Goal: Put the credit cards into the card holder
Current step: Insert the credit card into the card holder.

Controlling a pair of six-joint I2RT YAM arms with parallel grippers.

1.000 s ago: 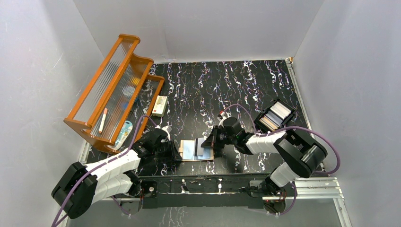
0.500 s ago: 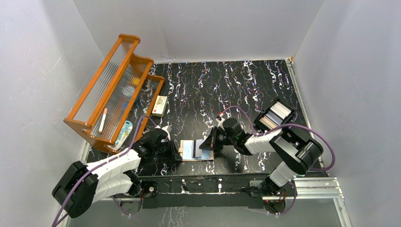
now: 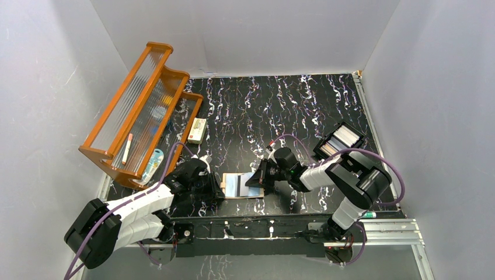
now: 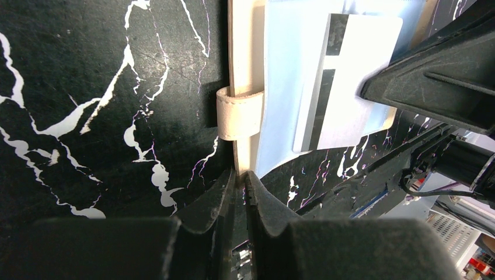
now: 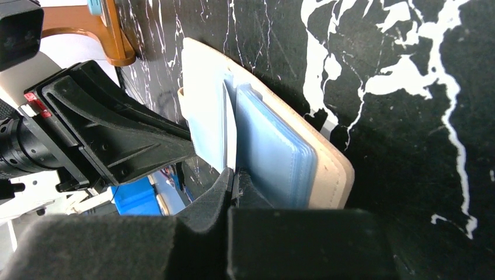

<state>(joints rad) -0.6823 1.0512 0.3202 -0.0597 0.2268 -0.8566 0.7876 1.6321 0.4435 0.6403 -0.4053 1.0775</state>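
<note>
1. Right hand (image 5: 234, 178) was clenched on a white credit card (image 4: 356, 87), holding it over the clear pockets of the open card holder (image 3: 233, 185).
2. Left hand (image 4: 240, 177) pinched the holder's tan edge, just beside its snap tab (image 4: 239, 114).
3. Holder lay flat on the counter (image 3: 251, 111), between both arms.
4. Further credit cards (image 3: 343, 137) sat in a black tray (image 3: 321, 150), well apart.

Beige and pale blue card holder (image 4: 244, 52), white card (image 4: 362, 64) striped black, black table (image 3: 245, 111) veined white, orange rack (image 3: 140, 105)
</note>
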